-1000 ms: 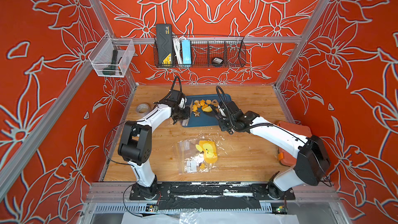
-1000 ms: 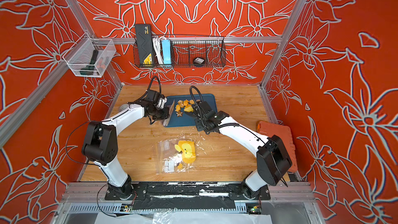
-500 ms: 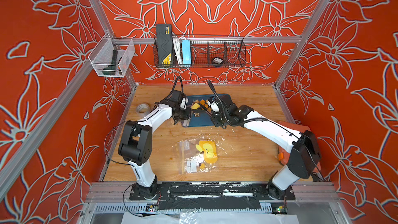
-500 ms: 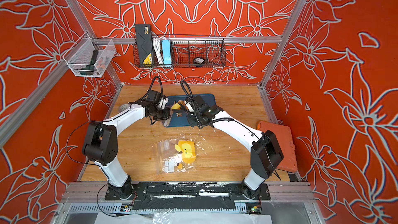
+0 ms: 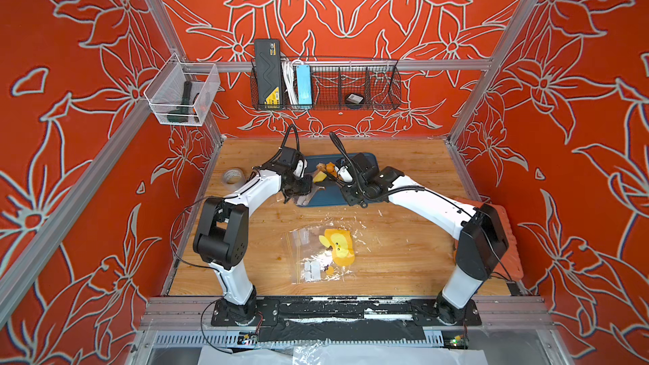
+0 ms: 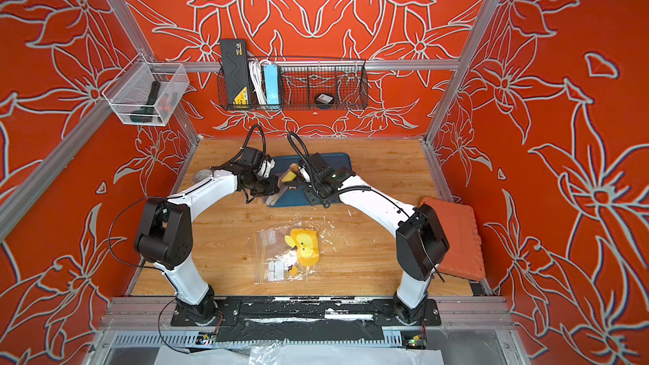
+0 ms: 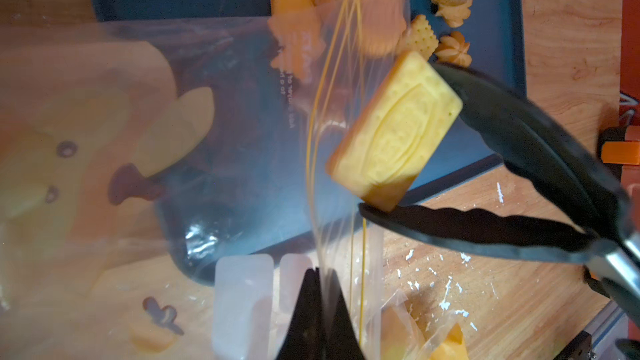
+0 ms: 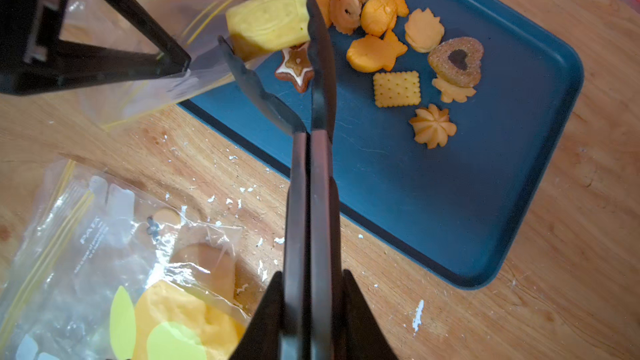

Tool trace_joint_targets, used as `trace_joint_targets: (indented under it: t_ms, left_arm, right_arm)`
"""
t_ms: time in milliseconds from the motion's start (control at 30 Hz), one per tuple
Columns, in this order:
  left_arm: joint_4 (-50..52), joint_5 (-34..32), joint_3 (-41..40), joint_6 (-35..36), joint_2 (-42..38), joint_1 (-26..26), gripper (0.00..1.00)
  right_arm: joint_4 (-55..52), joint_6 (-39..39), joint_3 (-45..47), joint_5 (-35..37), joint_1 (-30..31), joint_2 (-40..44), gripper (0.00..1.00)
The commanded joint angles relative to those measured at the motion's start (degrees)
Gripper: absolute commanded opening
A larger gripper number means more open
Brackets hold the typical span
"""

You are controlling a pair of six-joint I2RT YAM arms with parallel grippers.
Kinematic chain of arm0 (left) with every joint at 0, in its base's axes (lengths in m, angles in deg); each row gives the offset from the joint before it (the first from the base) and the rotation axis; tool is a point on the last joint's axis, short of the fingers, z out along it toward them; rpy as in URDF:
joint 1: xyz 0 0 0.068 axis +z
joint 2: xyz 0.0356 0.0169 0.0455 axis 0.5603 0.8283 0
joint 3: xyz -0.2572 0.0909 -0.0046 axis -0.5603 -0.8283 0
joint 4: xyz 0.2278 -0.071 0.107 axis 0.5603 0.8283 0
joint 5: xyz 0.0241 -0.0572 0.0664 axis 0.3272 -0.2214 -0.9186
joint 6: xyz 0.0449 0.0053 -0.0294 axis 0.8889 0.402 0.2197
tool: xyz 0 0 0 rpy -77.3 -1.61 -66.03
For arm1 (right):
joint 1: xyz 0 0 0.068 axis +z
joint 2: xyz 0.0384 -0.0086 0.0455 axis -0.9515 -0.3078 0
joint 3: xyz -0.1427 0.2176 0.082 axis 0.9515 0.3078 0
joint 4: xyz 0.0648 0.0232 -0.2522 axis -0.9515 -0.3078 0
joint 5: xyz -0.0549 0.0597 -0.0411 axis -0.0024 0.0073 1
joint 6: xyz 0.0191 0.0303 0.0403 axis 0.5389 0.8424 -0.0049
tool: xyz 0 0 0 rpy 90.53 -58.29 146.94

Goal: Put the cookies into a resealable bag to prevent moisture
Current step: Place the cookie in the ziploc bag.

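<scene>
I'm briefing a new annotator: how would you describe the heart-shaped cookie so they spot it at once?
Find the dark blue tray on the wooden table; cookies cluster at one end of it. The heart-shaped cookie lies at the cluster's edge, overlapping a pale orange scalloped biscuit. Unlike its plain orange and yellow neighbours, it is brown, sugar-crusted, with a dark heart-shaped centre.
</scene>
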Motion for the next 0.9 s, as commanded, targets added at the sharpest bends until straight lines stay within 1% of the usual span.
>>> trace_joint_targets:
  t_ms: [0, 133, 333, 467, 733, 867]
  left_arm:
    - [0.08, -0.41, -0.28, 0.88, 0.98, -0.37, 0.00]
    - [-0.06, -0.12, -0.28, 0.88, 0.98, -0.37, 0.00]
    - [-0.36, 0.57, -0.51, 1.12, 0.39, -0.37, 0.00]
    - [-0.89, 1.12, -0.88, 1.28, -0.39, -0.42, 0.00]
    - [-1.99, 1.83, -1.59, 1.42, -1.74, -0.37, 0.00]
    - [-2.29, 2.11, -1.69, 1.49, -2.22, -0.37, 0.00]
  right_arm:
    - [-1.44, -2.27, 0.43, 2.72, 0.63, 0.80, 0.25]
    - [-2.01, -3.73, 0.83, 1.81, 1.32, 0.38, 0.25]
    - [-2.97, -3.88, -1.67, -0.13, 1.96, -2.11, 0.25]
    - [-2.63, -1.98, -4.02, -2.20, 1.96, -4.00, 0.24]
    - [-2.70, 3.04, -8.25, -2.64, 1.71, -7.27, 0.24]
    - [-1.20, 4.66, -8.84, -7.71, 1.21, -7.40, 0.23]
